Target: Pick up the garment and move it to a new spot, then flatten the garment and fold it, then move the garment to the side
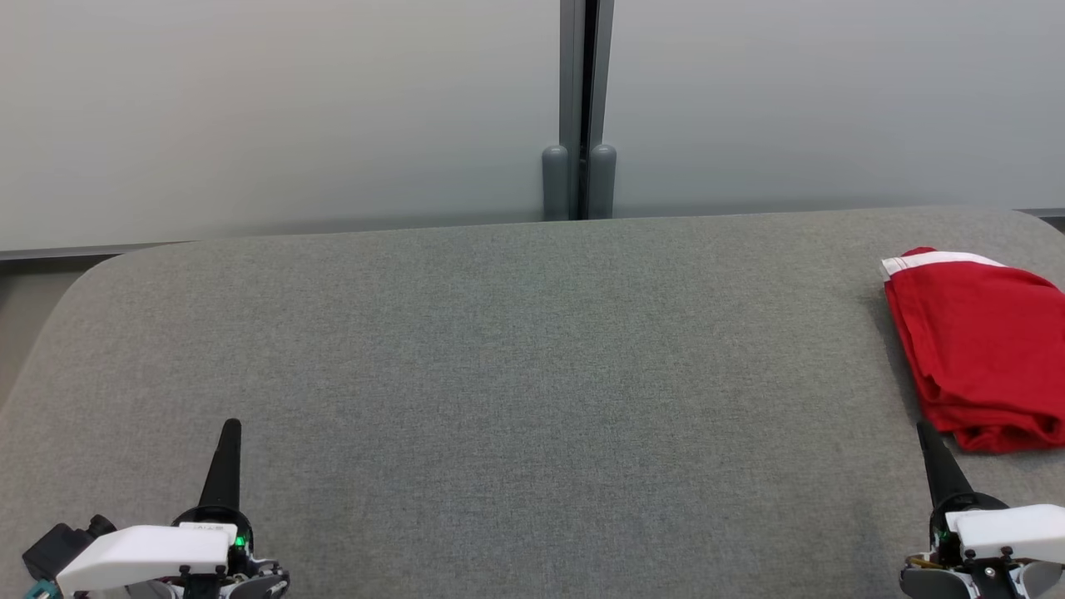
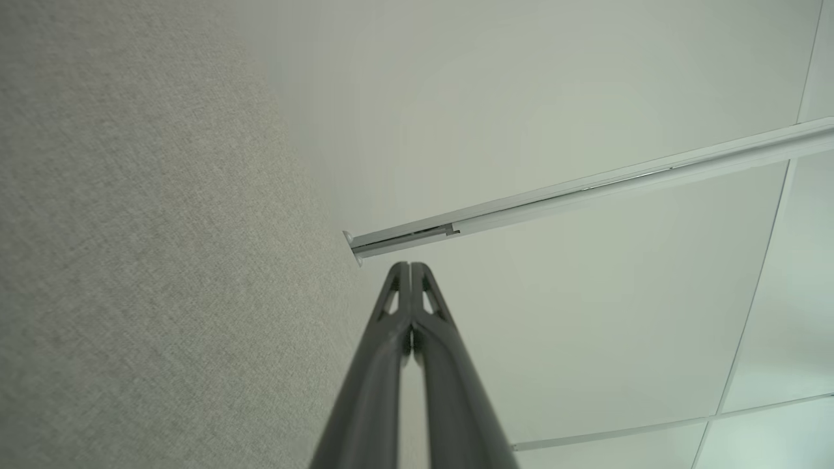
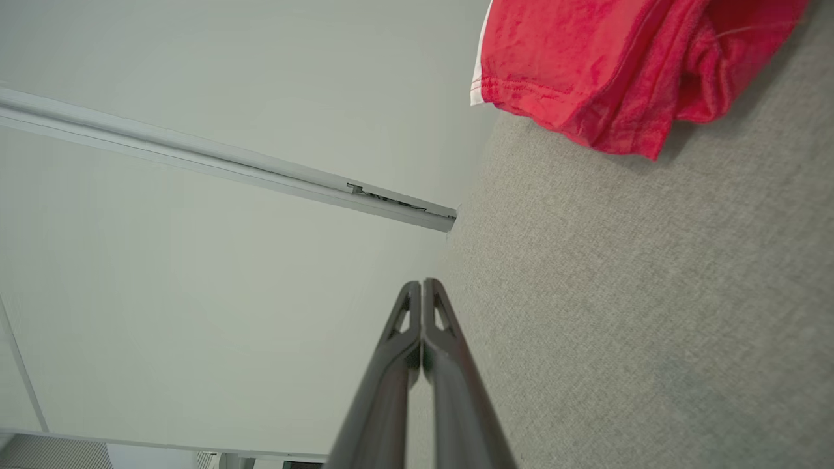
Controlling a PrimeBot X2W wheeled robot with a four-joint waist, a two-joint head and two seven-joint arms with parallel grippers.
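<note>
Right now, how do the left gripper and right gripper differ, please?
The left gripper sits lower left in the head view over bare grey table, far from the red garment; the right gripper sits lower right, near that garment but not touching. The left gripper points nearly straight up; the right gripper leans leftward. Both are shut and empty.

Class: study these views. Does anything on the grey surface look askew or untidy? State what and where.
The folded red garment with a white band lies at the right edge of the grey fabric surface, askew, its near layers bunched unevenly. Nothing else stands out.
</note>
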